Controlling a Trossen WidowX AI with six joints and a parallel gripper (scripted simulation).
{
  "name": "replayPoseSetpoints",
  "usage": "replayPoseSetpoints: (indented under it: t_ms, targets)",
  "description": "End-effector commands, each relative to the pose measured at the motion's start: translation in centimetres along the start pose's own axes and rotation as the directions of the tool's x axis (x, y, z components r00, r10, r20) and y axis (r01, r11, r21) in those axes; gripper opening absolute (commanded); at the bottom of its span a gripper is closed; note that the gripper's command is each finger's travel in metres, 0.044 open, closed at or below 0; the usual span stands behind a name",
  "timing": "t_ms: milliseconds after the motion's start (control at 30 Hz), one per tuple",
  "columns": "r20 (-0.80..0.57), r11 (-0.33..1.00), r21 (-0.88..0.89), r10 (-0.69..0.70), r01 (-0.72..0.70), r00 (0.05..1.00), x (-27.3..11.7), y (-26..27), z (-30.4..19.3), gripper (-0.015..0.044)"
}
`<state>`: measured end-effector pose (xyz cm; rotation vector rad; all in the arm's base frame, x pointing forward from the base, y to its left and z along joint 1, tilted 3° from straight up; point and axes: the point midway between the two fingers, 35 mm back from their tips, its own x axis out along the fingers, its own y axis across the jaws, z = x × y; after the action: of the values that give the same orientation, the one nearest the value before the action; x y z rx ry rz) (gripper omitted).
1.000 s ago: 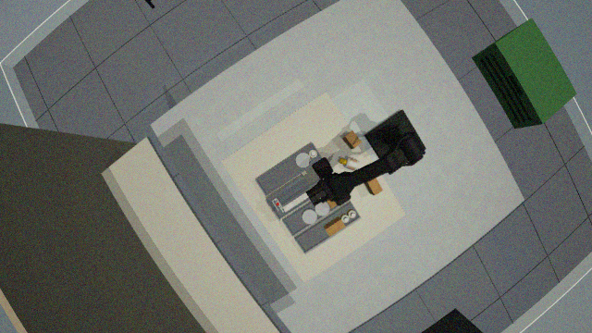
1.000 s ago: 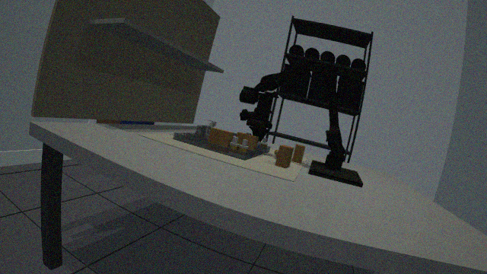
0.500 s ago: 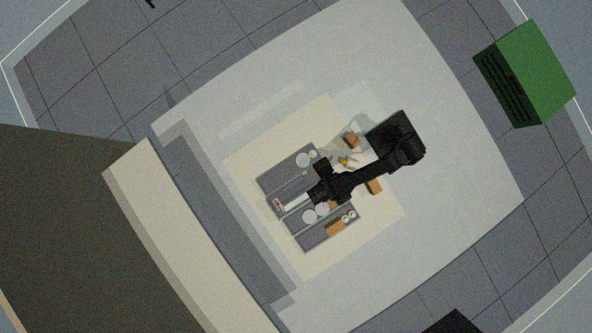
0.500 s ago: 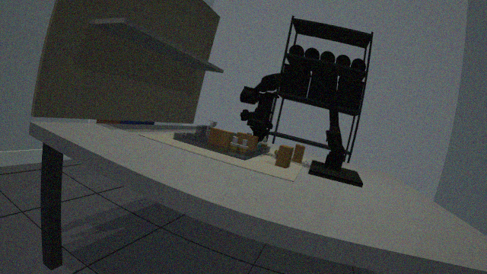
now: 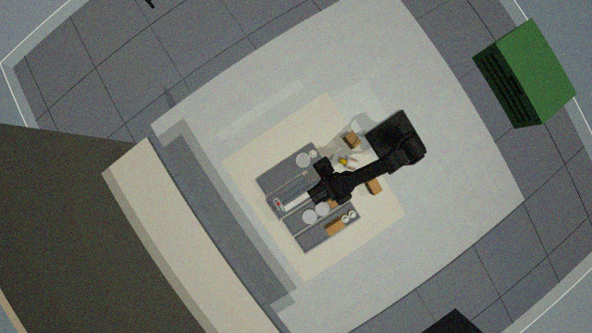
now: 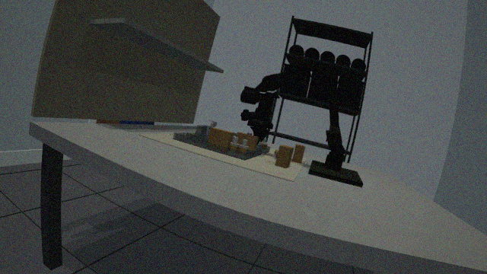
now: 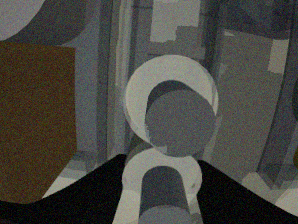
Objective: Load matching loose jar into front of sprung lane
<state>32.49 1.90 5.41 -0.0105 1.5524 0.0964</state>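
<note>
My gripper (image 5: pixel 316 195) (image 6: pixel 260 141) (image 7: pixel 161 164) is low over the sprung lane and shut on a pale jar (image 7: pixel 130 176) with a grey top, which shows between the fingers at the bottom of the wrist view. A second pale, round jar (image 7: pixel 139 95) with a grey top stands just ahead of it in the lane. The two look in line and very close; whether they touch cannot be told. A long white strip (image 5: pixel 296 202) runs back along the lane to a red-marked piece (image 5: pixel 277 203). The pusher plate, the front stop and the held jar's base are hidden.
The grey rack (image 5: pixel 305 245) has lanes on both sides, with pale round-topped items (image 5: pixel 310 216) (image 5: pixel 302 160) and a brown block (image 5: pixel 334 226). A yellow-capped item (image 5: pixel 348 162) lies near the arm. Brown blocks (image 5: pixel 351 140) (image 5: pixel 374 186) (image 6: pixel 284 156) stand in front of the rack.
</note>
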Motion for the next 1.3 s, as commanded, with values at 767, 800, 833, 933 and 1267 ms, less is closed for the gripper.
replayPoseSetpoints:
  t_ms: [767, 800, 833, 933, 1267]
  targets:
    - [0.007, 1.000, 0.004, 0.003, -0.003, 1.000, 0.0, 0.0, -0.1, 0.0210]
    - [0.007, 1.000, 0.004, 0.003, -0.003, 1.000, 0.0, 0.0, -0.1, 0.0236]
    - [0.007, 1.000, 0.004, 0.003, -0.003, 1.000, 0.0, 0.0, -0.1, 0.0263]
    - [0.007, 1.000, 0.004, 0.003, -0.003, 1.000, 0.0, 0.0, -0.1, 0.0282]
    - [0.007, 1.000, 0.004, 0.003, -0.003, 1.000, -2.0, -0.1, -0.1, 0.0282]
